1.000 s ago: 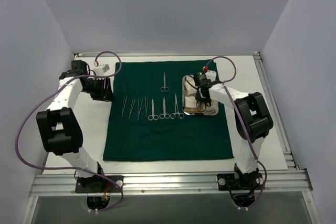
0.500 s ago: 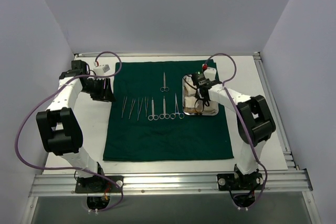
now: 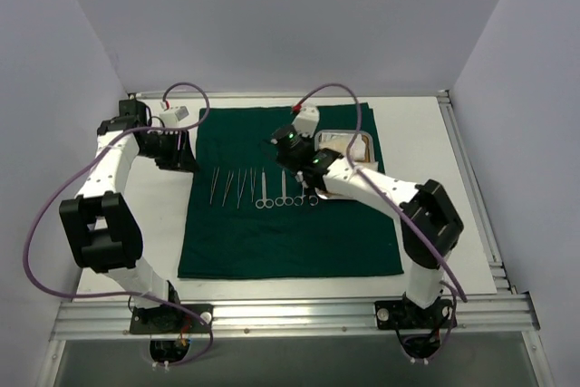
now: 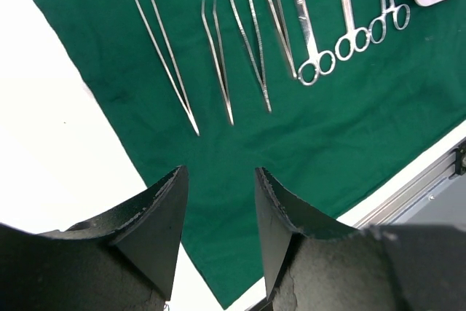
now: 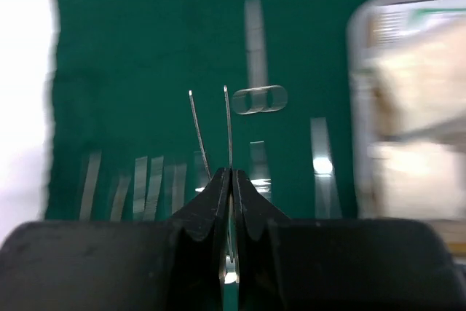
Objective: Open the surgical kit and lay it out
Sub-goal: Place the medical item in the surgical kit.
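Spreading across the worktop [image 3: 426, 133], the dark green drape [image 3: 290, 242] carried a row of forceps and scissors [image 3: 263, 189] at mid-cloth. Beyond it the jaws of the right arm [image 3: 362, 183] were clamped on slim forceps [image 5: 228, 129]; those of the left arm [image 3: 113, 156] stood apart, empty, over the drape's left edge. The steel tray [image 3: 370, 147] sat at the cloth's far right.

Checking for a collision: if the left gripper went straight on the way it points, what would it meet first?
Probably the bare green cloth, short of the tweezers laid on it. The left gripper is open and empty; depth is unclear.
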Available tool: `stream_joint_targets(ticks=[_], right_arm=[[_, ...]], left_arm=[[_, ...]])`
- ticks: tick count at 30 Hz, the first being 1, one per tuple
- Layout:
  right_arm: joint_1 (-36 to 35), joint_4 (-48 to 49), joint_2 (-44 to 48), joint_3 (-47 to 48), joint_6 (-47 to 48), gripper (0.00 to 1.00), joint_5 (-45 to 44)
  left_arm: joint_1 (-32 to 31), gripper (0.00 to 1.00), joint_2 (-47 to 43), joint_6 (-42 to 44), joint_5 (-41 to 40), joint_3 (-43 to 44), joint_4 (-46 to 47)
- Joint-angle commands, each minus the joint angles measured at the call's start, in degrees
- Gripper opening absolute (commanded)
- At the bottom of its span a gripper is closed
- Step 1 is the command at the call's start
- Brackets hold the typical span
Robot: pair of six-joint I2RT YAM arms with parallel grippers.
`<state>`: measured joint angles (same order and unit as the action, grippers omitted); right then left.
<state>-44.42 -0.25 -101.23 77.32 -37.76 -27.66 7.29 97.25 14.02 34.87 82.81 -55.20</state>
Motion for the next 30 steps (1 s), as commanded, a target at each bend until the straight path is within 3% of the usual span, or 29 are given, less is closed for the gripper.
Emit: stream_joint_targets(ticks=[1, 7, 16, 20, 26, 30], right_arm=[[-5.56, 8.68, -5.63, 4.85, -3.37, 0.00, 2.24], [-10.06, 8.69, -23.45, 22.77, -4.95, 0.00, 11.99], [-12.88, 5.62, -37.97, 41.41, -7.60, 0.00, 14.83], [-13.58, 6.05, -37.64, 40.11, -9.26, 0.00, 12.29], [-13.94, 10.44, -32.45, 28.00, -15.14, 0.00, 6.48], [-13.94, 9.48, -32.71, 26.74, -16.90, 0.00, 6.04]], left_arm=[[0.45, 0.50, -3.73, 0.30, 3.18, 2.80, -1.23], [2.81, 0.51, -3.91, 0.40, 1.52, 1.49, -0.18], [10.99, 0.51, -1.10, 0.83, -0.95, -2.47, 3.17], [10.99, 0.51, -0.40, 1.80, -1.03, -3.61, 3.78], [11.17, 0.50, 0.57, 1.89, -0.34, -3.97, 4.49], [11.26, 0.50, 1.01, 1.97, 0.02, -3.97, 4.57]])
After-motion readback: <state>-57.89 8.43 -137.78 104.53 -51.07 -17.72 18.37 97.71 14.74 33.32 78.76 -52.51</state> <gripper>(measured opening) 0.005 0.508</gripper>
